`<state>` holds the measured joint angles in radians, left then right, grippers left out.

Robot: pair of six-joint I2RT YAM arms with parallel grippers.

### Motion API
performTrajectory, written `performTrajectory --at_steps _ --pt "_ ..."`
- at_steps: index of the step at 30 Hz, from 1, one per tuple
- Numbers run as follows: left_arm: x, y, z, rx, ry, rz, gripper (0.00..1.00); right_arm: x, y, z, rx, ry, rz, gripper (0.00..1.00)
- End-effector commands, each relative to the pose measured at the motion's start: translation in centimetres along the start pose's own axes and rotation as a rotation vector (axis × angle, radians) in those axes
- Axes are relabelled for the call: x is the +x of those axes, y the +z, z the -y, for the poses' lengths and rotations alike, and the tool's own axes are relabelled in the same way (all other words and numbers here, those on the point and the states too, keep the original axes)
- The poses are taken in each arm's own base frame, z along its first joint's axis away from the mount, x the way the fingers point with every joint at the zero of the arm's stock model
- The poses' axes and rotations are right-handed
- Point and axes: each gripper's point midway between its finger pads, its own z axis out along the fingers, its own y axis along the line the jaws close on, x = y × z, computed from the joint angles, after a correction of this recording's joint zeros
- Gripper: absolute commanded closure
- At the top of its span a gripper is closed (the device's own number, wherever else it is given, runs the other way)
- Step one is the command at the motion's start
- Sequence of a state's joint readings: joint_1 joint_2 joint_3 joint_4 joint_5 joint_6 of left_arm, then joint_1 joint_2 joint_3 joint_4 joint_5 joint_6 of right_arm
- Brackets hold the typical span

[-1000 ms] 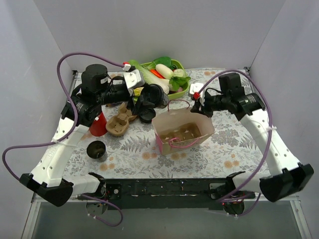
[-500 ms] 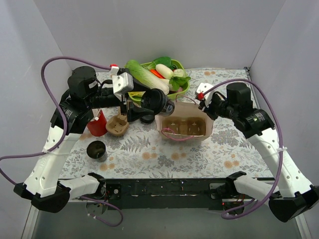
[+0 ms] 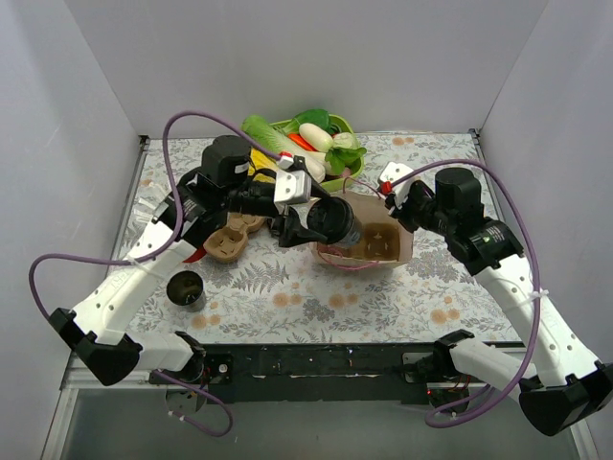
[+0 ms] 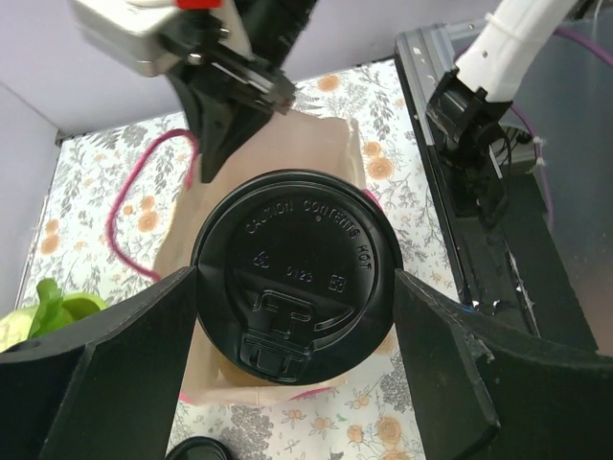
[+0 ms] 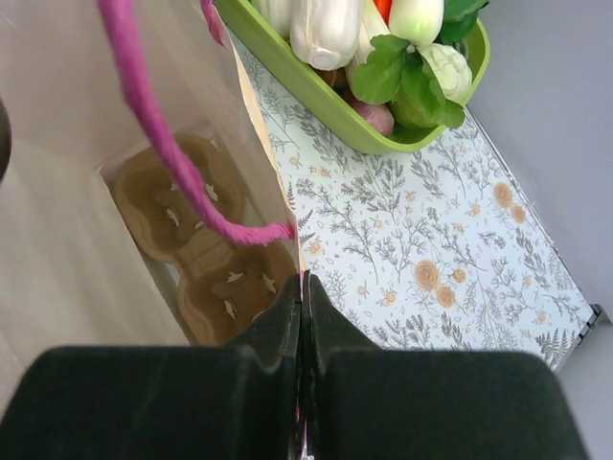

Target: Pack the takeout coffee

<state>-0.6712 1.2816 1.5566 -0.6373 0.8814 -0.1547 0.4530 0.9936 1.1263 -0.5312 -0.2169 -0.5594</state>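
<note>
The takeout coffee (image 3: 337, 221), a dark cup with a round black lid (image 4: 297, 271), hangs in the air at the left rim of the brown paper bag (image 3: 400, 251). My left gripper (image 3: 324, 222) holds it, one finger on each side of the lid. The bag (image 4: 321, 153) stands open, with a cardboard carrier (image 5: 196, 244) on its floor. My right gripper (image 3: 392, 195) is shut on the bag's far rim, and the wrist view shows its fingers (image 5: 305, 287) pinching the paper edge beside the pink handle (image 5: 158, 144).
A green tray of vegetables (image 3: 337, 180) stands right behind the bag. Left of the bag lie a second cardboard carrier (image 3: 228, 240), a red cup (image 3: 194, 253) and another dark cup (image 3: 185, 288). A loose black lid (image 4: 196, 448) lies on the flowered cloth.
My left arm has carried the coffee to the right, to the bag's left rim. The right gripper has kept its hold on the bag and barely moved.
</note>
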Motion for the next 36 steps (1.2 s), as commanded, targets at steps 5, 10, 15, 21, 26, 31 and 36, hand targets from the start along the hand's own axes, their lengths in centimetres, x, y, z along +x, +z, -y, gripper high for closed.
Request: performTrajectory --at_steps 5,10,15,21,26,31,36 --pt "1.9 3.2 -0.1 0.016 0.210 -0.037 1.00 -3.4 -1.3 1.2 0.074 -0.019 0.133 0.99" --pt "4.3 5.1 -1.2 -0.019 0.295 -0.109 1.00 -2.8 -1.5 1.1 0.092 0.001 0.120 0.99" --pt "6.8 6.4 -2.0 -0.056 0.399 -0.157 1.00 -1.5 -1.7 -0.1 0.077 0.009 0.111 0.99" --pt "8.5 7.3 -2.1 -0.066 0.439 -0.201 1.00 -1.4 -1.8 -0.5 0.077 -0.009 0.125 0.99" --pt "10.7 8.2 -2.1 -0.056 0.473 -0.263 1.00 -1.8 -1.7 0.0 0.104 -0.006 0.142 0.99" --pt "13.1 8.7 -1.5 -0.036 0.509 -0.318 1.00 -1.9 -1.8 -1.7 0.040 -0.012 0.141 0.99" --pt "14.2 8.9 -1.0 -0.033 0.522 -0.355 1.00 -2.8 -2.0 -2.2 0.040 -0.070 0.155 0.99"
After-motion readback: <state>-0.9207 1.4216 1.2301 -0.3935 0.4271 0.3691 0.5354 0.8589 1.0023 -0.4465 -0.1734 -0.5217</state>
